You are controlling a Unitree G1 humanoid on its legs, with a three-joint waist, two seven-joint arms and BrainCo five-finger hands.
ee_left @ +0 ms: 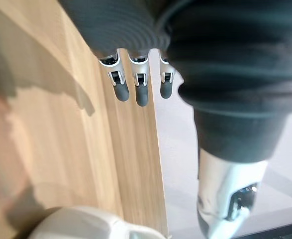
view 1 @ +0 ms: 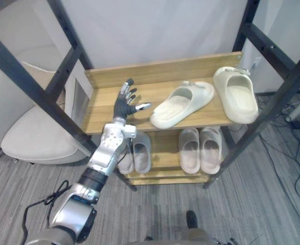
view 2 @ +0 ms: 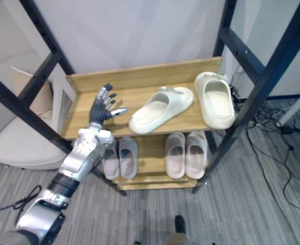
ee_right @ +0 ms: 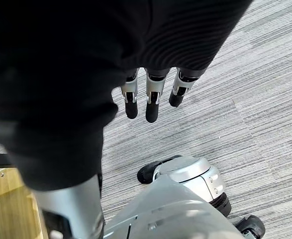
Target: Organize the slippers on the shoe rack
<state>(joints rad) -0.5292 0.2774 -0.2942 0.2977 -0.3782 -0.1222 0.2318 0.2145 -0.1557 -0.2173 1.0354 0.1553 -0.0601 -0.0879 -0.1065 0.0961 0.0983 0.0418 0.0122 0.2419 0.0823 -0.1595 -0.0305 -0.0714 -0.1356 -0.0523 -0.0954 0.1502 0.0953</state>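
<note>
I see the left robot hand (view 1: 123, 105) held over the top shelf (view 1: 101, 116) of the shoe rack (view 1: 160, 69), fingers spread apart and thumb out, holding nothing. The nearer cream slipper (view 1: 183, 103) lies skewed just beside its thumb tip, on the right side. The second cream slipper (view 1: 236, 94) lies further right of it, at the shelf's end. Below the hand, on the lower shelf (view 1: 165, 148), a grey pair (view 1: 136, 153) and a beige pair (view 1: 200, 149) stand side by side. The right robot hand (ee_right: 151, 97) hangs over the carpet (ee_right: 265, 99), fingers straight and empty.
</note>
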